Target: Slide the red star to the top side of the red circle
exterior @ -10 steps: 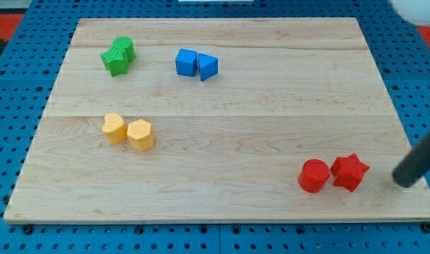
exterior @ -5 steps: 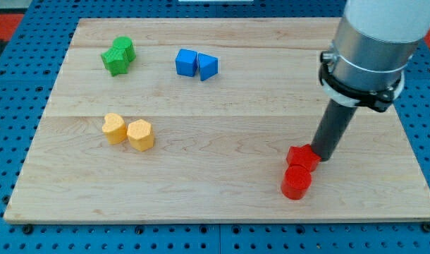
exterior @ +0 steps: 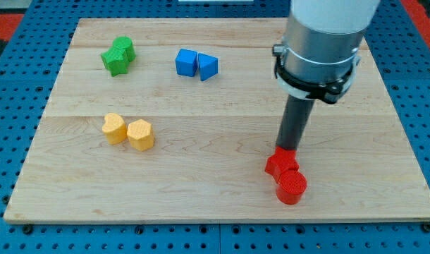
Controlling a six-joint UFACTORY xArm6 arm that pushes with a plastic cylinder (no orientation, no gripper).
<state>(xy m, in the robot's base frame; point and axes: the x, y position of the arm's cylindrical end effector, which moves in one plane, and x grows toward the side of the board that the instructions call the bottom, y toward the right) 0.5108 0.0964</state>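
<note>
The red star (exterior: 279, 164) sits near the view's bottom right of the wooden board (exterior: 222, 120), touching the red circle (exterior: 292, 188). The star is above and slightly left of the circle. My tip (exterior: 287, 151) is down at the star's top edge, touching it. The rod rises from there toward the view's top, under the arm's grey and white body.
A green star (exterior: 115, 61) and another green block (exterior: 125, 48) sit at the top left. A blue cube (exterior: 186, 62) and a blue wedge (exterior: 207, 66) are at the top centre. Two yellow blocks (exterior: 114, 128) (exterior: 139, 134) sit at the left.
My tip swept in from the right edge and moved left. The red star went from the circle's right to its top left, and both red blocks shifted left, the circle also down.
</note>
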